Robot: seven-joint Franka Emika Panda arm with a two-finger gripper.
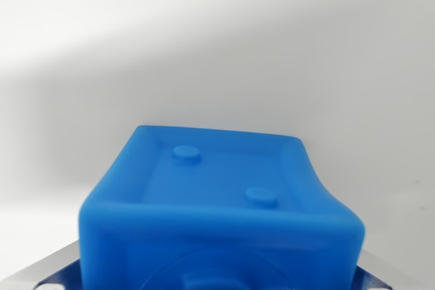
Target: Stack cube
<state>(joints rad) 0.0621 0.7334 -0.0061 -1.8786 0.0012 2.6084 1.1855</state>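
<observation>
Blue cube (221, 215) close under the wrist camera, metal fingers at its lower corners.

Nearest, at the bottom edge, a grey metal finger (51, 273) shows just beside the cube's lower corner on the wrist view's left, another at the right corner; whether they clamp the cube cannot be told. The cube fills the lower middle, its upper face recessed inside a raised rim, with two round studs in it. Beyond the cube lies the plain white worktop (217, 45), shadowed across the far part.
</observation>
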